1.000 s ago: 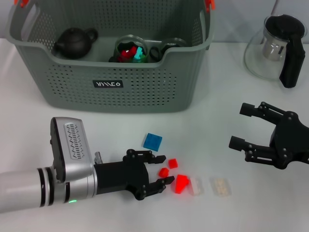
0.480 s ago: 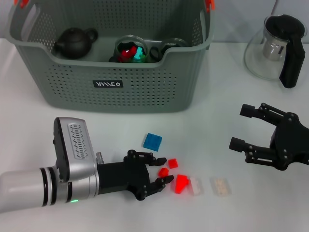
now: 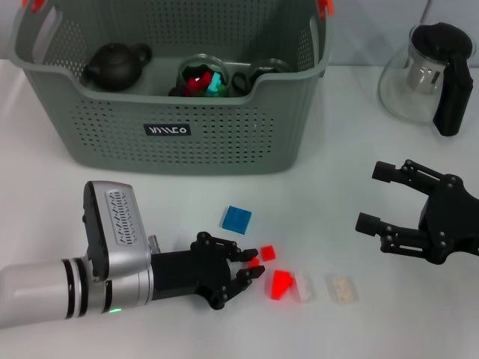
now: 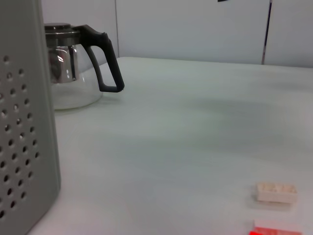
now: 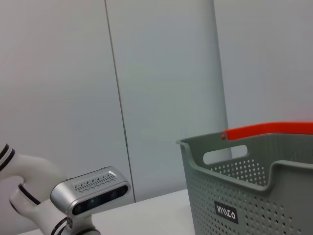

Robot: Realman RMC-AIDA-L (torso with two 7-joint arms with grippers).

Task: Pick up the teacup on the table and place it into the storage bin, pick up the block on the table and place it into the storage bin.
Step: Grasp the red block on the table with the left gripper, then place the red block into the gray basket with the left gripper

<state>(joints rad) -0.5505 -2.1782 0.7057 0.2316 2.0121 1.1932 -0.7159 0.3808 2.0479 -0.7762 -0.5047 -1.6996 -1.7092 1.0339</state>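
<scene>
Surface: white table (image 3: 352, 157) with a pale panelled wall behind it; a glass pot (image 3: 428, 75) with a black handle stands at the far right corner.
Storage bin: the storage bin (image 3: 172, 134) stands at the far edge, left of centre. It holds a dark teapot (image 3: 116, 65) and glass cups (image 3: 203, 77) containing coloured pieces.
Blocks: a blue block (image 3: 236, 219), red blocks (image 3: 280, 283) and pale blocks (image 3: 340, 289) lie loose near the front edge.
Left gripper: the left gripper (image 3: 245, 267) lies low over the front edge, fingers narrowed around a small red block (image 3: 254, 263); firm contact cannot be confirmed.
Right gripper: the right gripper (image 3: 378, 197) hovers near the right edge, fingers spread, holding nothing.
Progress: judged teacup step complete; block pick in hand, deposit outstanding.
Hidden: the left wrist view shows no fingers; no teacup is identifiable on the table.
</scene>
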